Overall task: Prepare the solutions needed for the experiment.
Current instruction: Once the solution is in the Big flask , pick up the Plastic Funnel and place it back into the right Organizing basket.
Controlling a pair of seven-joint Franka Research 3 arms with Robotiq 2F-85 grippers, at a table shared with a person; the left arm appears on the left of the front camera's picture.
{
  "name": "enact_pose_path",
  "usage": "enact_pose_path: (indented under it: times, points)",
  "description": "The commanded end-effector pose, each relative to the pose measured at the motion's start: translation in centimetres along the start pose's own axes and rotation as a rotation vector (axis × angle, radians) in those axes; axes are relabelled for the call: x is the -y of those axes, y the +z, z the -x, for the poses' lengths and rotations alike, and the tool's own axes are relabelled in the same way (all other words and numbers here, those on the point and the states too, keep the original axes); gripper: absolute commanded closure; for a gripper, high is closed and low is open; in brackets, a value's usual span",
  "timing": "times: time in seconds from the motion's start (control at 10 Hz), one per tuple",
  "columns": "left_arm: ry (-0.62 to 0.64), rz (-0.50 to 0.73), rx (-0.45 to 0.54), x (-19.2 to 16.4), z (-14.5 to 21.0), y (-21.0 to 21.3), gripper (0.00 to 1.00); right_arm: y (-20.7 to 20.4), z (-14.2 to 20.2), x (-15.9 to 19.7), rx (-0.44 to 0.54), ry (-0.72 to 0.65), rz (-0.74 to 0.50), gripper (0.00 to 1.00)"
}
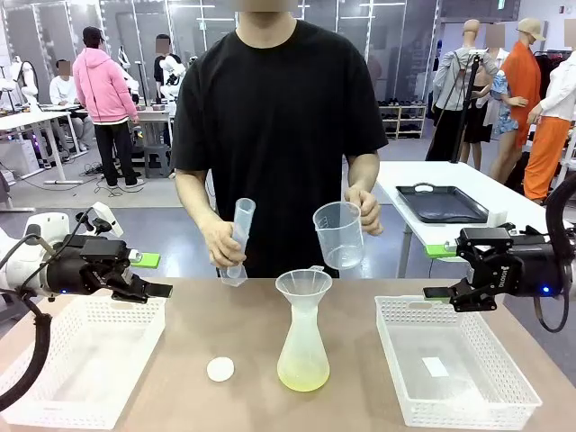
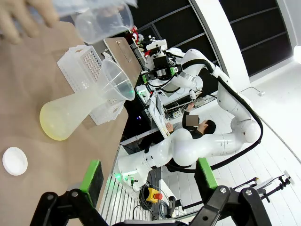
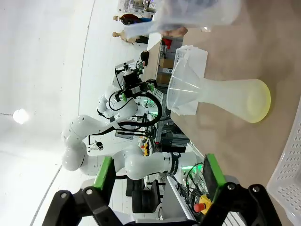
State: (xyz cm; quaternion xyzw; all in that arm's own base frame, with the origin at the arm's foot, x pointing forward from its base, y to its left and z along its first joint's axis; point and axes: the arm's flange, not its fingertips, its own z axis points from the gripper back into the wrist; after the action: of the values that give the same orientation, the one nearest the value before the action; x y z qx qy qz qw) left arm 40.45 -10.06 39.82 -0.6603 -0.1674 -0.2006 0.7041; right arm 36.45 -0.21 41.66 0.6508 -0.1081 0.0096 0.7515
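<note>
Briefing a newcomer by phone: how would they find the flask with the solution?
On the brown table, between the left basket and right basket, stands a frosted conical flask with a funnel in its neck. Unlike the beaker and cylinder the person holds, it contains pale yellow liquid.

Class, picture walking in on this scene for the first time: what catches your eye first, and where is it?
The frosted conical flask stands at the middle of the table, with a clear funnel in its neck and pale yellow liquid at its bottom. Behind it the person holds up a graduated cylinder and a clear beaker. At the table's sides the left gripper and right gripper hang open.
</note>
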Motion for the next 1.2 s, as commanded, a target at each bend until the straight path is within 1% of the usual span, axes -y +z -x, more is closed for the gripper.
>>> enact_pose_path:
  times: [0.0,1.0,1.1]
  points:
    - [-0.006,0.008,-0.013,0.24,0.0,0.14,0.0,-0.07,0.02,-0.14,0.0,0.017,-0.004,0.06]
    - [-0.006,0.008,-0.013,0.24,0.0,0.14,0.0,-0.07,0.02,-0.14,0.0,0.017,-0.004,0.06]
    - [-0.006,0.008,-0.013,0.24,0.0,0.14,0.0,0.0,0.0,0.0,0.0,0.0,0.0,0.06]
